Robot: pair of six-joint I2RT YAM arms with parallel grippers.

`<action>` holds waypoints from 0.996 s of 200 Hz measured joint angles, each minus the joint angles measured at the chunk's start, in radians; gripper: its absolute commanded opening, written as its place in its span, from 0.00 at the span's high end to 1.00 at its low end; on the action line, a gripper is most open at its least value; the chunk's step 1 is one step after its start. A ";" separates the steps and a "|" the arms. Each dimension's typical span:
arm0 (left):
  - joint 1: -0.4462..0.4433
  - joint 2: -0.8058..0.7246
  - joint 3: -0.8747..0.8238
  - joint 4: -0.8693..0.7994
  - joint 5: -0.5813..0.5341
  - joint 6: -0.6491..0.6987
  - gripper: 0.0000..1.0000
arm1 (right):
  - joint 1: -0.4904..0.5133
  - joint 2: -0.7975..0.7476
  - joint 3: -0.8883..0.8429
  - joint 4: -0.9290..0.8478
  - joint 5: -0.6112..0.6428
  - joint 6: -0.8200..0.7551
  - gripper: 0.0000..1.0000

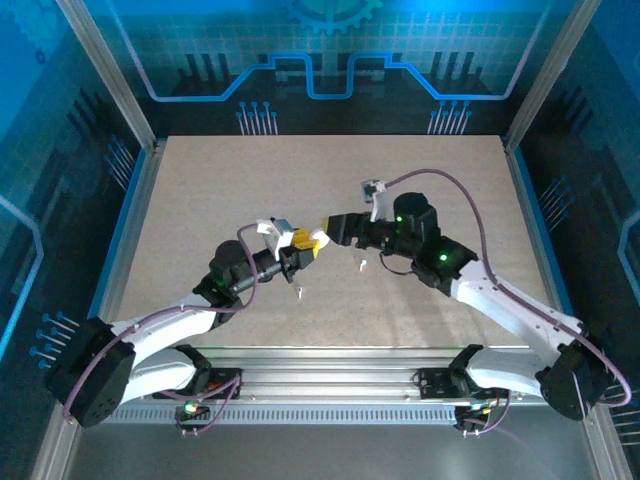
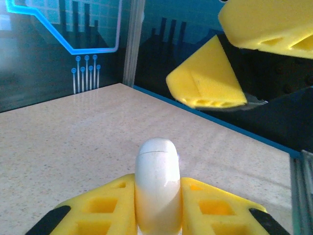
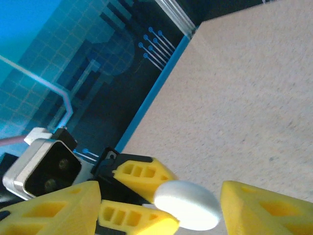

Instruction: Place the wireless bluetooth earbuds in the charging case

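Charging case: the base runs off the bottom edge in the left wrist view. Its flanks are covered by the left gripper, and the inside is not visible. Right wrist view: the lower rim is within the picture. Right gripper: both fingers are clipped by the bottom edge. Top view: one white earbud and a second earbud lie on the table, mere specks with shape unreadable.

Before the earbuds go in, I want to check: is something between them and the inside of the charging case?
Yes, it seems so: the charging case, clamped in the left fingers, appears closed, its lid down along a seam. The right fingers stand open at its sides.
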 measured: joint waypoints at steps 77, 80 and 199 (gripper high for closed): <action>0.000 -0.011 0.037 0.054 0.151 -0.078 0.76 | -0.216 -0.114 -0.085 -0.017 -0.404 -0.632 0.46; 0.000 -0.012 0.038 0.057 0.156 -0.081 0.76 | -0.222 -0.112 -0.085 -0.025 -0.424 -0.657 0.46; 0.000 -0.067 0.040 0.083 0.216 -0.089 0.76 | -0.217 0.177 0.214 -0.320 -0.802 -1.091 0.49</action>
